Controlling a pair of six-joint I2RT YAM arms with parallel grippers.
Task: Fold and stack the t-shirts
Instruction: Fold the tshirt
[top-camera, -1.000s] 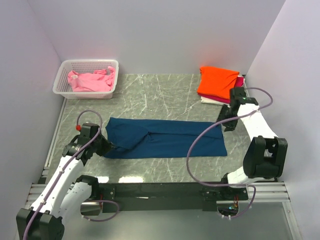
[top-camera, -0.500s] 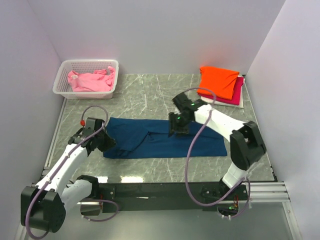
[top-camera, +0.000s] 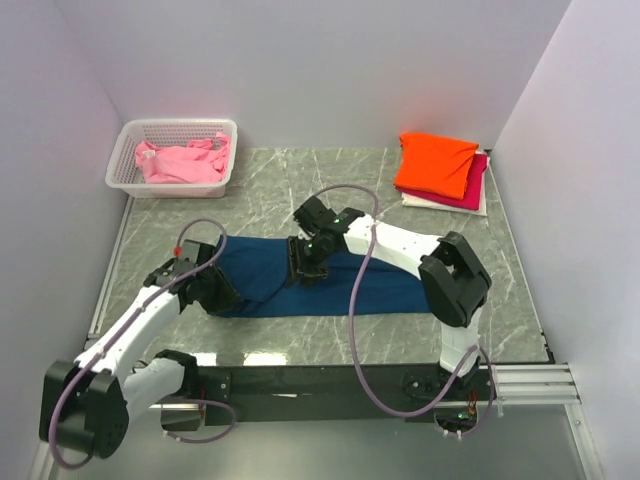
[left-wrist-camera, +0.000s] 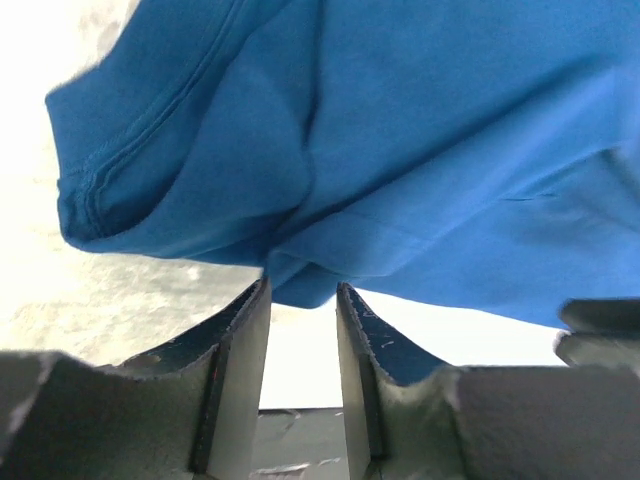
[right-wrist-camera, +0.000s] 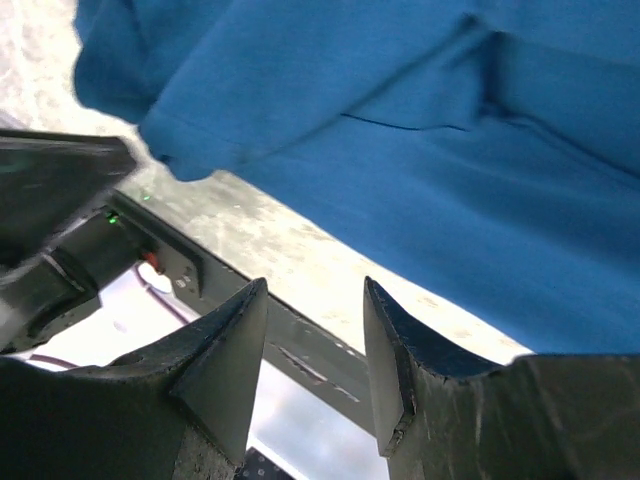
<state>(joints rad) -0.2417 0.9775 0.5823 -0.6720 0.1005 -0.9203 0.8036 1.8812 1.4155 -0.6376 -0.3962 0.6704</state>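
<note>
Locate the table (top-camera: 300, 190). The navy tee (top-camera: 400, 290) lies flat across its centre, folded into a long band running from 9 to 3 o'clock. The basket (top-camera: 180, 126) sits at the 10 o'clock corner and holds a crumpled pink tee (top-camera: 182, 163). At 2 o'clock, find the stack: orange tee (top-camera: 437, 162) on top, magenta tee (top-camera: 480, 167) beneath, white tee (top-camera: 445, 203) lowest. The left gripper (left-wrist-camera: 300, 290) sits at the band's 9 o'clock end. Its jaws stand partly open with a fold of the navy tee at their tips, not clamped. The right gripper (right-wrist-camera: 312, 285) hangs over the band's middle. Its jaws stand apart and hold nothing.
</note>
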